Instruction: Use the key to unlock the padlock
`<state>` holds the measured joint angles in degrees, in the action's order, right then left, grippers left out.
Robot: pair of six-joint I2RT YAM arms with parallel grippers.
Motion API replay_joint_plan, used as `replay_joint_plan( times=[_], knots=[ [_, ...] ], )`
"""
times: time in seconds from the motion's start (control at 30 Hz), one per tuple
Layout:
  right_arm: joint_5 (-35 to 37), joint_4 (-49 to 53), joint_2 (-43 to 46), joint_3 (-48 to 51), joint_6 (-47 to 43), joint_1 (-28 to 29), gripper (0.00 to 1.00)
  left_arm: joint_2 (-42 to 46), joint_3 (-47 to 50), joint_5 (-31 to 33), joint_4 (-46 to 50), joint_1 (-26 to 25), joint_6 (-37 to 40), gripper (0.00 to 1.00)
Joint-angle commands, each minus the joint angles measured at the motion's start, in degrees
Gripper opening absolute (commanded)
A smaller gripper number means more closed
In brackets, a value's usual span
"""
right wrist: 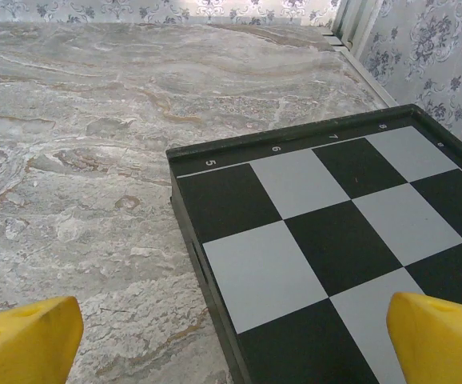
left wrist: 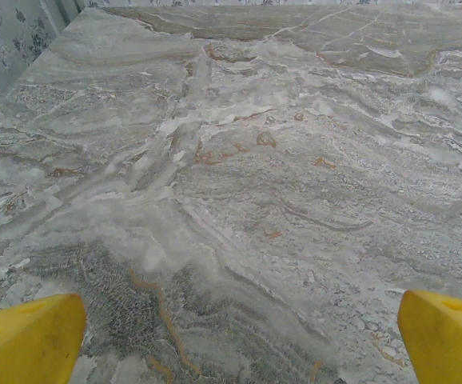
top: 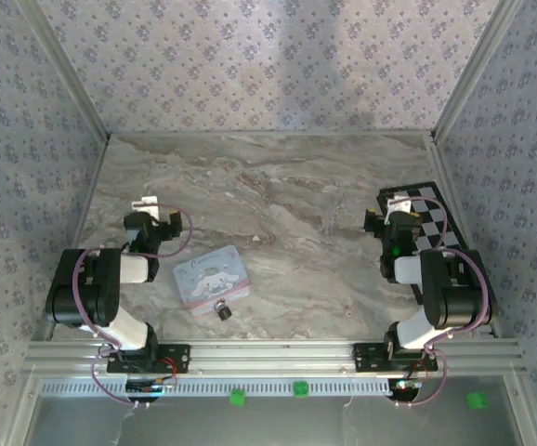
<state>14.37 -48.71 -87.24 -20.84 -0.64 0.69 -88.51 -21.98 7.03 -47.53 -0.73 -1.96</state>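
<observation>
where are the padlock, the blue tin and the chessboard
padlock (top: pixel 223 312): top external view, on its dark body
pale blue tin (top: pixel 211 275): top external view, on the lid's cartoon picture
chessboard (right wrist: pixel 343 244): right wrist view, on a black square

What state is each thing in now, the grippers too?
padlock: lying by the tin's near edge; locked or not, too small to tell.
tin: closed, lying flat.
chessboard: lying flat, far right.
left gripper: open, holding nothing.
right gripper: open, over the chessboard's corner.
</observation>
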Motion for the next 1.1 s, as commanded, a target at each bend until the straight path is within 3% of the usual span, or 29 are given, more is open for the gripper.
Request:
replay_joint_plan(
  times=[0.0, 0.93, 1.07],
  knots=[
    [1.3, -1.5, -0.3, -0.2, 0.7, 0.3, 0.99, 0.6, -1.4, -0.7, 0.2, 0.3, 0.6, 1.0],
    [1.2, -1.9, -0.1, 0.1, 0.7, 0.3, 0.99, 0.6, -1.2, -0.8, 0.0, 0.4, 0.8, 1.0],
    [0.5, -6.4, 0.1, 2.4, -2.5, 2.5, 0.99, 5.6, 1.6, -7.7, -0.9, 0.4, 3.4, 1.0]
  ],
)
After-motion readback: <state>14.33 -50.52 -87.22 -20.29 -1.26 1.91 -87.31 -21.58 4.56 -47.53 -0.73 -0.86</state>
